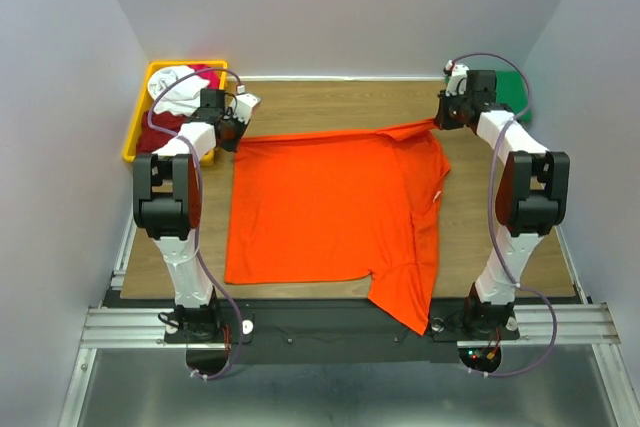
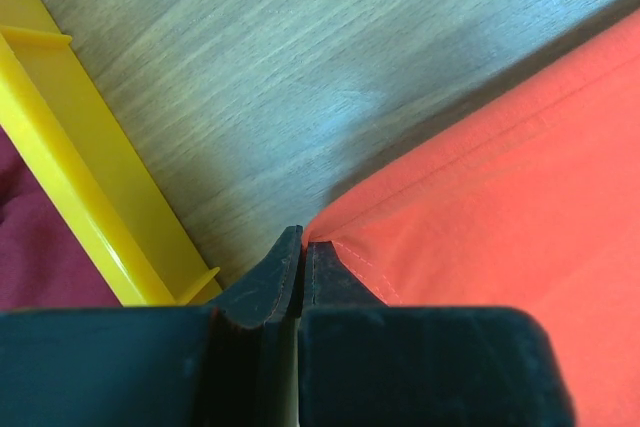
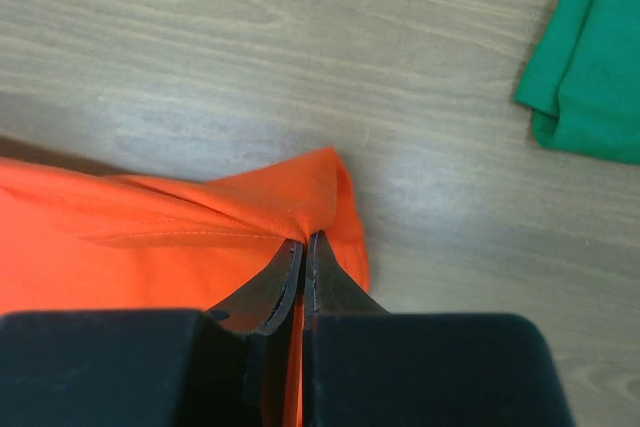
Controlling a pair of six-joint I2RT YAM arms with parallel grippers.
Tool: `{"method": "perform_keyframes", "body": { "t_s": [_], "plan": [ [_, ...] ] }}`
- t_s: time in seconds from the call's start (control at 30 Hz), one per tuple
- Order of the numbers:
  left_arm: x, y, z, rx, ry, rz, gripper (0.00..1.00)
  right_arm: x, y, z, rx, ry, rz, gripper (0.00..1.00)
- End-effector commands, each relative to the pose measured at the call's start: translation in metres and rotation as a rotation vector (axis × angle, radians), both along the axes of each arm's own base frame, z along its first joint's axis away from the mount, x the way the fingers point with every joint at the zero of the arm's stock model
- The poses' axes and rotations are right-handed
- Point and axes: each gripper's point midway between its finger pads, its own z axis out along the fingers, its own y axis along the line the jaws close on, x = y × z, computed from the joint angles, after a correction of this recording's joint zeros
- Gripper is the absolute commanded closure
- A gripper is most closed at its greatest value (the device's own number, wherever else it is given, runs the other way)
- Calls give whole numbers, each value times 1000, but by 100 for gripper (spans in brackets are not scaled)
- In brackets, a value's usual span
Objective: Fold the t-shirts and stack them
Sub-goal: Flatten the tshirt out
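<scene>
A bright orange t-shirt lies spread across the wooden table, one sleeve hanging over the near edge. My left gripper is shut on its far left corner, next to the yellow bin. At the far right, my right gripper is shut on the bunched far right corner, which is lifted and stretched toward it. A green t-shirt lies at the back right, and it also shows in the right wrist view as green t-shirt. White and dark red t-shirts fill the bin.
The yellow plastic bin stands at the back left edge of the table, its wall close beside my left fingers. Grey walls enclose the table on three sides. Bare wood shows behind the orange shirt.
</scene>
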Motion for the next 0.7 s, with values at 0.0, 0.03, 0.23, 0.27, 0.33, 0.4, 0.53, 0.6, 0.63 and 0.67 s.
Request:
{"method": "perform_keyframes", "body": {
  "t_s": [0.0,0.03,0.23,0.27,0.33,0.4,0.53,0.6,0.63,0.67],
  "plan": [
    [2,9,48,20,-96,-6,100,-11,-1,51,-3,-107,-6,99],
    [0,9,48,23,-97,-12,100,-18,0,44,-2,-86,1,100],
    [-13,12,36,56,-62,-38,100,-43,3,15,-12,-1,23,99],
    [-12,13,29,60,-44,-37,100,-44,5,9,-8,16,30,99],
    [-12,11,23,53,-22,-43,100,-47,11,-5,-3,62,44,99],
    [-11,8,16,37,1,-45,99,-49,17,-9,-12,86,54,98],
    [-8,7,12,33,14,-45,100,-41,11,-8,-31,81,25,99],
    [-7,9,11,39,15,-42,100,-33,7,-5,-49,70,8,99],
    [-6,9,11,41,15,-42,100,-31,7,-3,-49,63,4,99],
    [-5,10,11,40,15,-37,100,-28,6,-2,-50,59,0,99]
  ]
}}
